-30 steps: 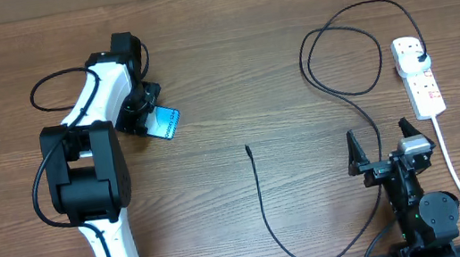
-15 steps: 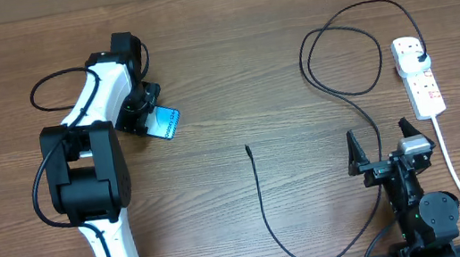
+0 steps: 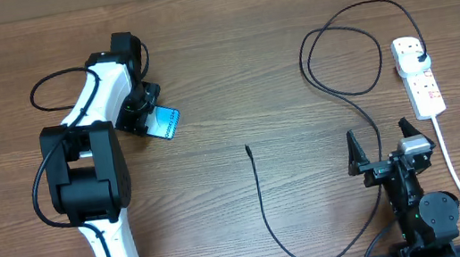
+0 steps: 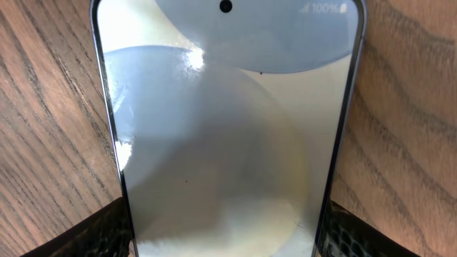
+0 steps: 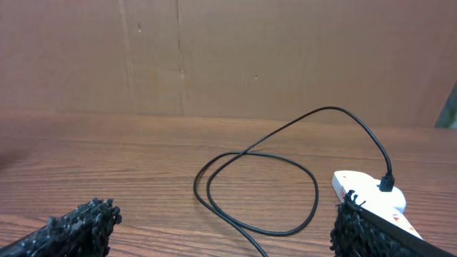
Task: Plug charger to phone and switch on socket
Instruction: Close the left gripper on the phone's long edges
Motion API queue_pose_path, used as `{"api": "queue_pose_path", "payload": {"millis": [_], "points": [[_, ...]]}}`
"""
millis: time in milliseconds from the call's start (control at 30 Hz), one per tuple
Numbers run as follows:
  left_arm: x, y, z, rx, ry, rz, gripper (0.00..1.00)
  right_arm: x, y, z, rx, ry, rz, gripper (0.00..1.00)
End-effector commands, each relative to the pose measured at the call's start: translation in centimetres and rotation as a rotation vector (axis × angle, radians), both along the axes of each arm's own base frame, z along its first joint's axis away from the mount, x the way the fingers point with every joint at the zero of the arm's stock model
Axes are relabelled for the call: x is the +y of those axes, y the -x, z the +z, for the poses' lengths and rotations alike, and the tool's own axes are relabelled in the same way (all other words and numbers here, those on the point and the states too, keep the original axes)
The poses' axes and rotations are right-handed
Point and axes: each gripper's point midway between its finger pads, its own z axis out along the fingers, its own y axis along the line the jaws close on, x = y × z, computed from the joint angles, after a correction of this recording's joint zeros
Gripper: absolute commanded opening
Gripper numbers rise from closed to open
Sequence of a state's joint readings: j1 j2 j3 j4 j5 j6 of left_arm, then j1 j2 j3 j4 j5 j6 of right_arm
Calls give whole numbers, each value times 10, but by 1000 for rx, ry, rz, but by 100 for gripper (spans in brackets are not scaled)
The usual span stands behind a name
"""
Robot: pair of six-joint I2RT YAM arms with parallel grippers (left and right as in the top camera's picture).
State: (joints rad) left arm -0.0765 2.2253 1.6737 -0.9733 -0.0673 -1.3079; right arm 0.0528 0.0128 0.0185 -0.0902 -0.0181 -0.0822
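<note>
- While I watched, my left claw [image 3: 147,117] sat around the phone [image 4: 228,143], far left; pinching or not, I couldn't tell.
- My right claw [image 3: 383,142] stood spread wide.
- The charger [image 3: 262,205] tip lay between them.

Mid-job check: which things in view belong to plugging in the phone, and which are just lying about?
For the job:
- phone, between the left gripper fingers
- charger, black cable, plug end already in the socket
- right gripper, open and empty

Not part of it:
- wooden table
- brown board behind the table
</note>
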Motion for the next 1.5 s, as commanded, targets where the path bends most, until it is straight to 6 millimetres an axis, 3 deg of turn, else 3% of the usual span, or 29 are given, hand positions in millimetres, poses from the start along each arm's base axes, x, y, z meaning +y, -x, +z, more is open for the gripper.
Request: {"api": "queue_pose_path", "payload": {"millis": [0, 567, 667, 1100, 1467], "points": [[1, 12, -20, 53, 9, 14, 47, -2, 0, -2, -5, -3, -12, 100], [-1, 7, -20, 29, 18, 13, 17, -2, 0, -2, -5, -3, -12, 100], [-1, 7, -20, 29, 18, 14, 4, -2, 0, -2, -5, -3, -12, 100], [-3, 0, -17, 8, 35, 13, 4, -2, 0, -2, -5, -3, -12, 100], [-4, -9, 2, -13, 34, -4, 4, -2, 0, -2, -5, -3, -12, 100]]}}
